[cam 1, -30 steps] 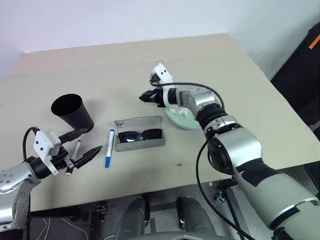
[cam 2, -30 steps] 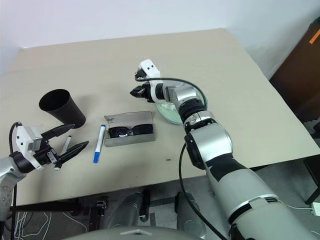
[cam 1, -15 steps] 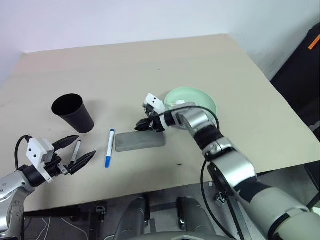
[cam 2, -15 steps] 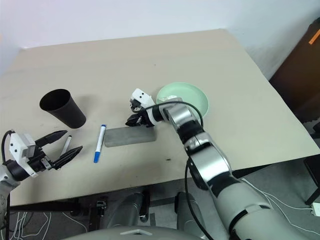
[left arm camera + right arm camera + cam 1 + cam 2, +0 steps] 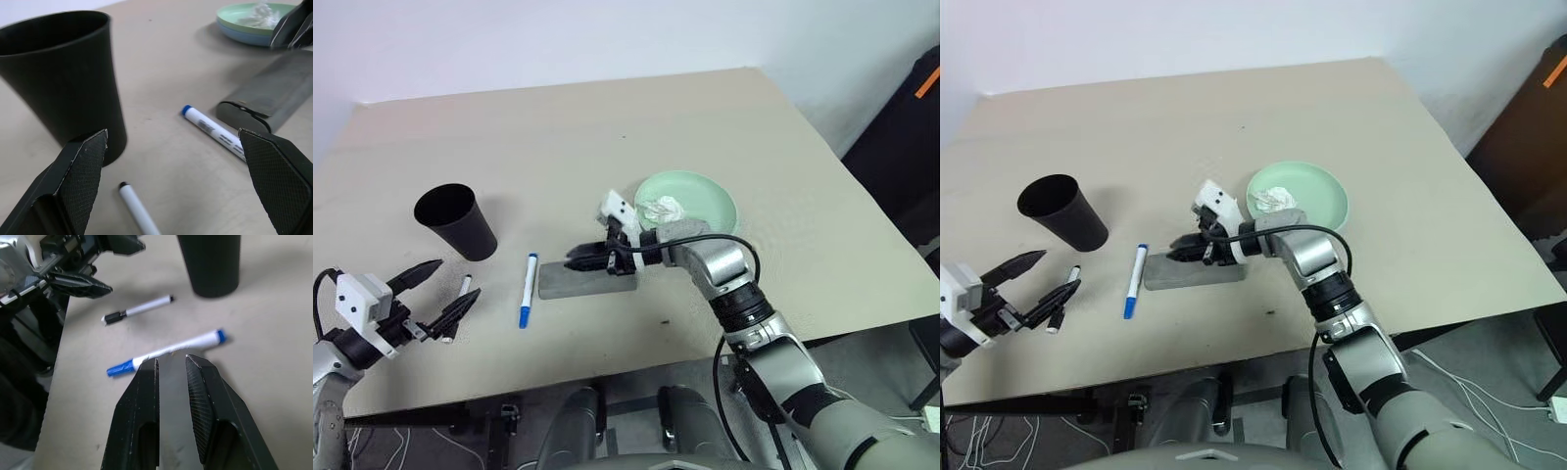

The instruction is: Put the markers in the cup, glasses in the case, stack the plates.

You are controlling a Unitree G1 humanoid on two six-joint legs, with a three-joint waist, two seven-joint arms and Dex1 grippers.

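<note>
The flat grey rectangular case (image 5: 587, 278) lies closed on the beige bench (image 5: 558, 147); the right tool (image 5: 576, 260), fingers nearly together and empty, hovers over it; the left tool (image 5: 446, 292) gapes wide, empty.

The black tapered cup (image 5: 457, 220) is standing upright on the worktop, mouth open. Near its base the smaller white marker with dark ends (image 5: 463, 291) is lying flat, and the blue-capped marker (image 5: 527, 289) is lying beside it, between it and the grey glasses case (image 5: 584, 279). The case is lying flat with its lid shut. The mint green plate (image 5: 705, 201) is sitting stacked on the light blue plate (image 5: 238, 35).
</note>
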